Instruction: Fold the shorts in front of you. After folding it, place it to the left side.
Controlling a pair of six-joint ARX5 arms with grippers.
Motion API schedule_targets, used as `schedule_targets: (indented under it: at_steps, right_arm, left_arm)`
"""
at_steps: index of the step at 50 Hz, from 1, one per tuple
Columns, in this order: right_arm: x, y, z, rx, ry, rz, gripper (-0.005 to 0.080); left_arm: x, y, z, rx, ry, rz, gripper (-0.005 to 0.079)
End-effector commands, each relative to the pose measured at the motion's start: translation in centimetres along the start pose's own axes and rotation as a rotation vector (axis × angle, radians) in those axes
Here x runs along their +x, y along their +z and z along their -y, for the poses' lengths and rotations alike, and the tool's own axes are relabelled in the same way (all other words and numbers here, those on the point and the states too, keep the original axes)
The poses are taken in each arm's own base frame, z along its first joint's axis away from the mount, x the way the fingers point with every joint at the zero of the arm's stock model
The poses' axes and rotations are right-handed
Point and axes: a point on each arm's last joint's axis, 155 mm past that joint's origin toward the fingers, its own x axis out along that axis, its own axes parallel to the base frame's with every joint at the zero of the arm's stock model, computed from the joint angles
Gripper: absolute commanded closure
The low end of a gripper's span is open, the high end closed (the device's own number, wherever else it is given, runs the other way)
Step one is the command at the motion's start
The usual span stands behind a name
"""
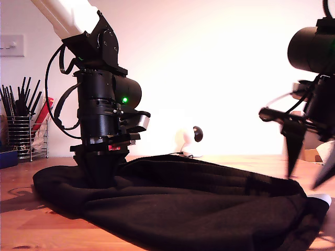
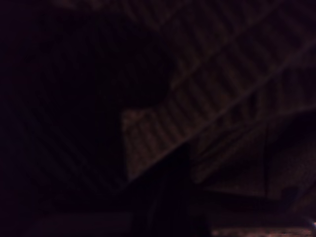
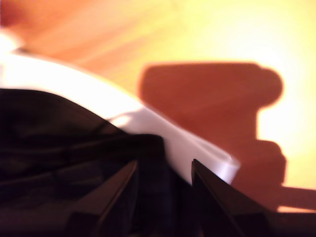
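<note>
The black shorts [image 1: 183, 198] lie spread in a wrinkled heap on the wooden table [image 1: 26, 222]. A small white bit [image 1: 320, 198] shows at their edge on the exterior view's right. My first gripper [image 1: 99, 170] is pressed down into the fabric at the exterior view's left. Its wrist view shows only dark ribbed cloth [image 2: 197, 108] close up, and its jaws are hidden. My second gripper [image 1: 303, 180] hangs open just above the shorts' edge on the exterior view's right. Its fingers [image 3: 118, 197] stand apart over black fabric [image 3: 59, 143] and a white band [image 3: 173, 138], holding nothing.
A wire holder of black sticks [image 1: 21, 130] stands at the exterior view's far left, with a blue thing [image 1: 7, 157] beside it. A white round object [image 1: 187, 140] sits at the back. A cardboard box [image 1: 312, 155] is behind my second gripper.
</note>
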Motion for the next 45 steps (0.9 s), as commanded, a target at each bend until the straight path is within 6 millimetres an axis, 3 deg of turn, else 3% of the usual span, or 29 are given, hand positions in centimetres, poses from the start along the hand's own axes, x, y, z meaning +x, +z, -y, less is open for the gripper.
schedule_targets:
  at_steps: [1, 11, 23, 36, 45]
  right_arm:
    - [-0.5, 0.3, -1.6, -0.069, 0.058, -0.004, 0.0441]
    - [-1.4, 0.3, -4.8, -0.171, 0.152, -0.020, 0.0441]
    - [-2.3, -0.9, -8.6, -0.330, 0.240, -0.050, 0.0441]
    - [-2.7, -1.0, -7.7, -0.461, 0.153, -0.052, 0.0434]
    - [-3.6, -1.0, -8.9, -0.663, 0.169, -0.047, 0.0435]
  left_arm:
    - [3.6, -3.0, -0.5, -0.011, 0.004, -0.124, 0.0762]
    - [0.3, -1.8, -0.1, -0.015, 0.007, -0.029, 0.0762]
    - [-1.2, -2.0, 3.8, -0.060, -0.166, -0.016, 0.0762]
    - [-1.3, -3.6, 4.5, -0.061, -0.180, -0.084, 0.0762]
    - [-1.2, -3.3, 4.2, -0.051, -0.167, -0.072, 0.0762]
